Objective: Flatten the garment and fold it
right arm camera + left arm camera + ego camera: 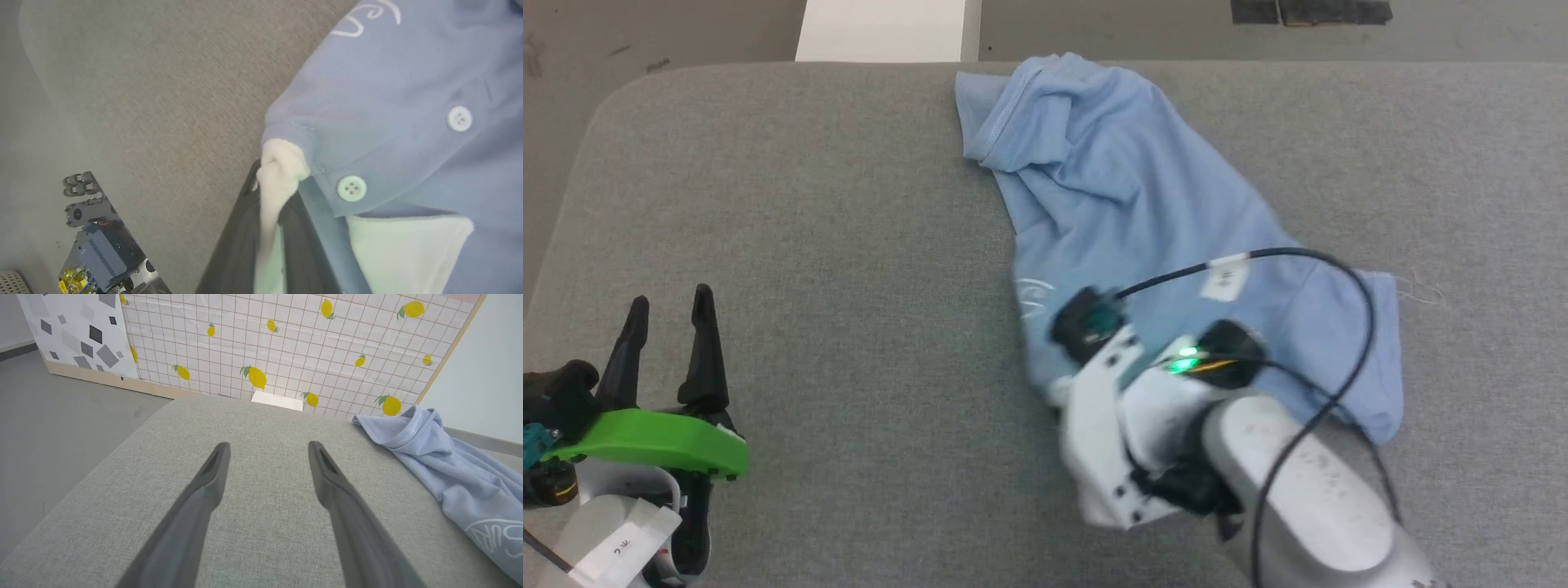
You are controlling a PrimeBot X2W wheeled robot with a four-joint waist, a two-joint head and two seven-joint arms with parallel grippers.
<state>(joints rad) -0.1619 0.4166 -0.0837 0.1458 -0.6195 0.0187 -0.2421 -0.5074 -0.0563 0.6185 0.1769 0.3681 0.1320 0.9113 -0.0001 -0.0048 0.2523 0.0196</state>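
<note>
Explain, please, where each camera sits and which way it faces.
Head: looks down on the grey fabric table and light blue polo shirt; open left gripper, pale right forearm.
Left wrist: along its spread fingers toward a lemon-patterned wall.
Right wrist: close on the white collar in the right gripper.
Shared: all show the shirt's logo.
</note>
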